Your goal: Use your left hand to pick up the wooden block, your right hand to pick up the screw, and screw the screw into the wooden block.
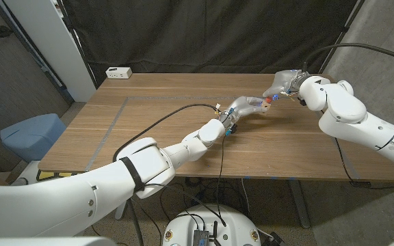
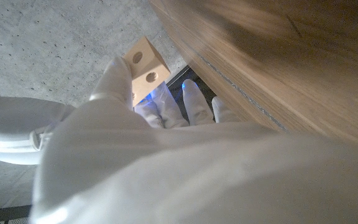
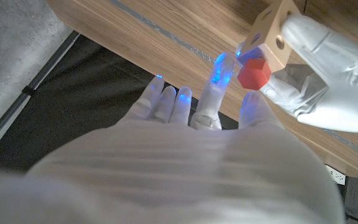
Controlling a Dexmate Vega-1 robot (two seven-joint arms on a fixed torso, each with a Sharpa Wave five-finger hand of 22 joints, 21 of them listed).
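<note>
Hands met above the far right part of the wooden table [image 1: 149, 130], lifted clear of its surface. The left hand [image 1: 246, 107] reached in from the seven o'clock side and held the wooden block [image 1: 263, 103], which sat at the two o'clock end of that hand, raised off the table. In the left wrist view the wooden block [image 2: 145, 66] stood pale and angular above the left hand [image 2: 135, 124], two round holes showing on its faces, with the thumb pressed against one side and the other fingers [image 2: 193, 102] lying close together beside it.

The right hand [image 1: 283, 85] came in from the three o'clock side, just beside the block. In the right wrist view the right hand [image 3: 197, 118] had its fingers [image 3: 167, 102] reaching forward, loosely side by side, with blue light on the tips. The screw [image 3: 253, 73], with a red head, sat against the block [image 3: 272, 34] at its lower face, touching it, between a fingertip and the thumb of the right hand. Whether those fingers actually pinched the screw or only flanked it, I could not tell. The left hand [image 3: 328, 81] wrapped the block there.

A white power strip [image 1: 118, 72] lay at the table's far left corner, near eleven o'clock, well apart from both hands.
</note>
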